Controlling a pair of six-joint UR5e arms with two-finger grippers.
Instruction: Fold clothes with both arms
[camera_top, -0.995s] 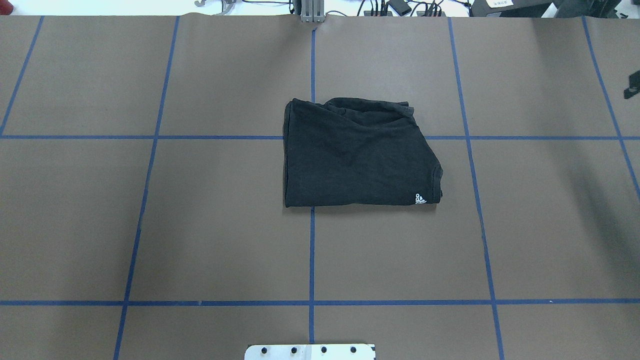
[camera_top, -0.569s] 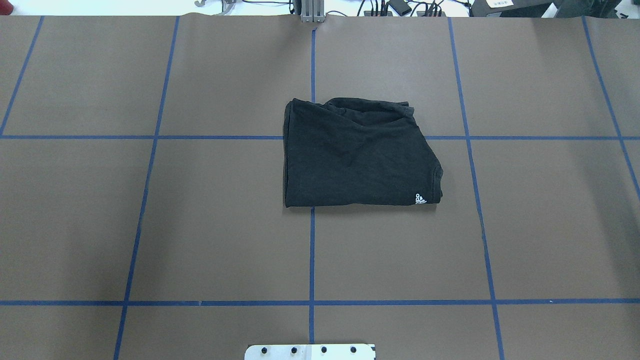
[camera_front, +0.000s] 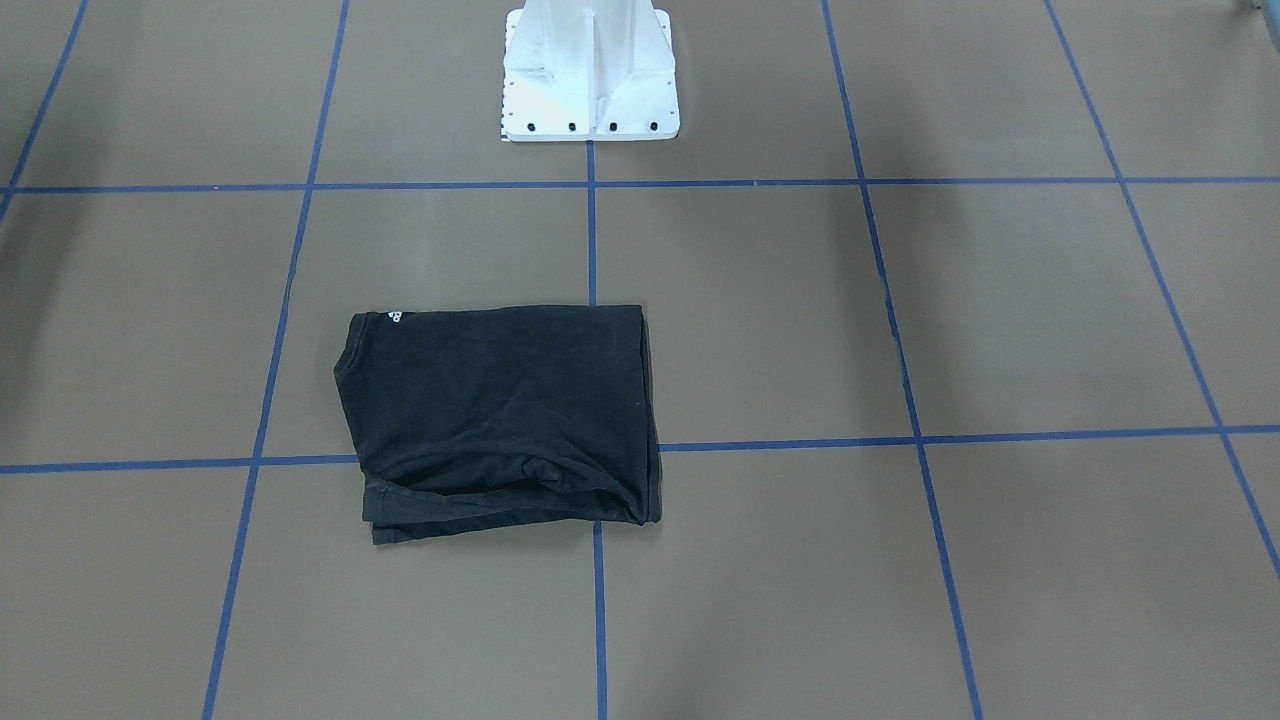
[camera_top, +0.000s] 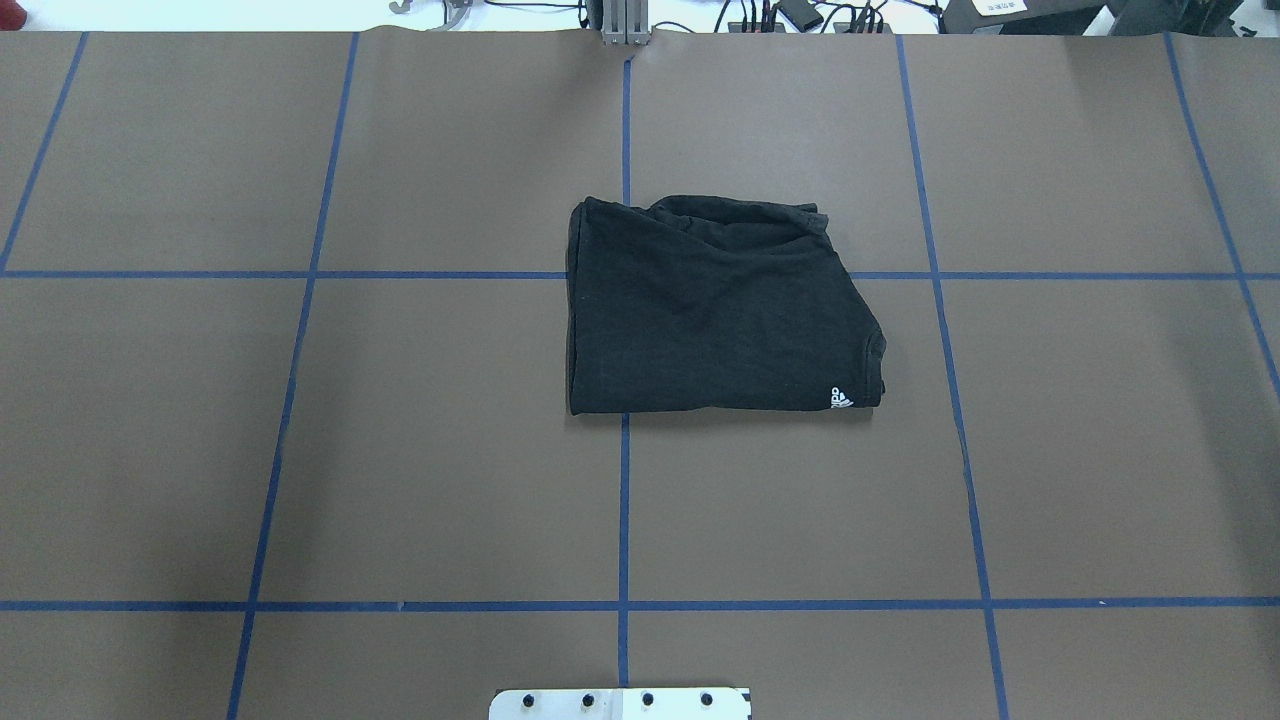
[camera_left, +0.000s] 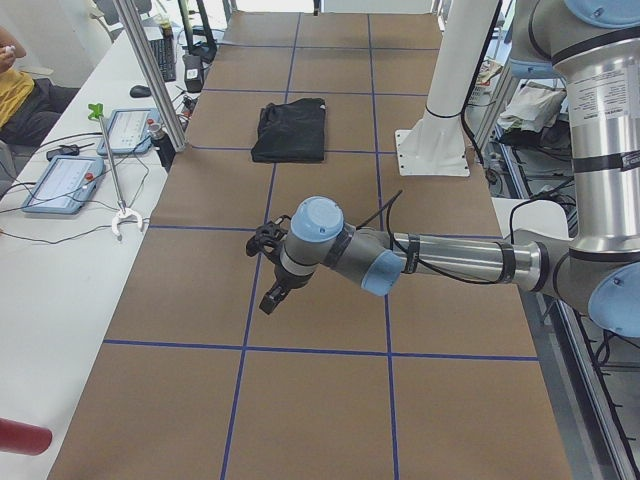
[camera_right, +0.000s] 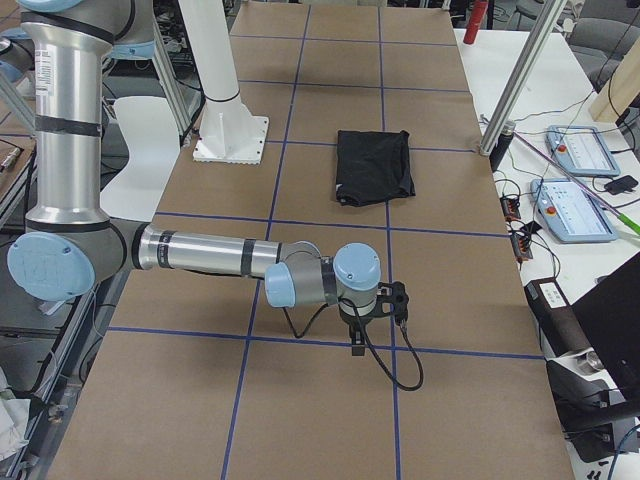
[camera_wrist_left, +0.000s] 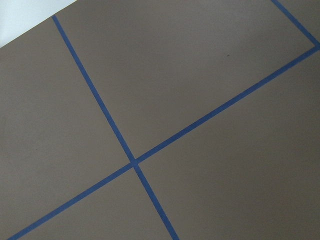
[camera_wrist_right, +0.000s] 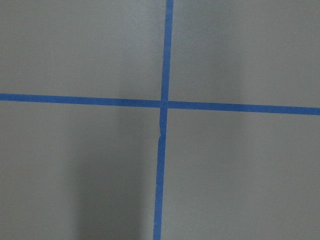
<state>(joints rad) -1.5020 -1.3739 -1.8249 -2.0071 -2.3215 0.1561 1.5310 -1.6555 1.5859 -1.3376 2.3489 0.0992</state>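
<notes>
- front-facing view: we find the black t-shirt (camera_front: 500, 415) folded into a compact rectangle on the brown table (camera_front: 1000, 300). it straddles a crossing of blue tape lines (camera_front: 780, 443), some way out from the white base plate (camera_front: 590, 90). only a sliver of an arm enters the frame, so we judge the fold finished or nearly so. the bunched layers along the operators' edge show best here.
- overhead view: the bundle sits mid-table, mostly to the robot's right of the centre line. here we clearly see the small white logo (camera_top: 841, 398) at its near right corner and the slanted right edge.
- left-end view: the left arm (camera_left: 450, 262) stretches low over the table, well apart from the shirt and, we judge, parked clear of it. the left gripper (camera_left: 272, 296) carries no cloth; whether its jaws are parted or closed we cannot tell.
- right-end view: the right arm (camera_right: 200, 252) lies likewise at the opposite end. the right gripper (camera_right: 356, 335) points down at bare table, and again we cannot tell how its jaws stand.
- left wrist view: only a tape crossing, with no fingers and no cloth.
- right wrist view: another tape crossing and nothing held in sight.
</notes>
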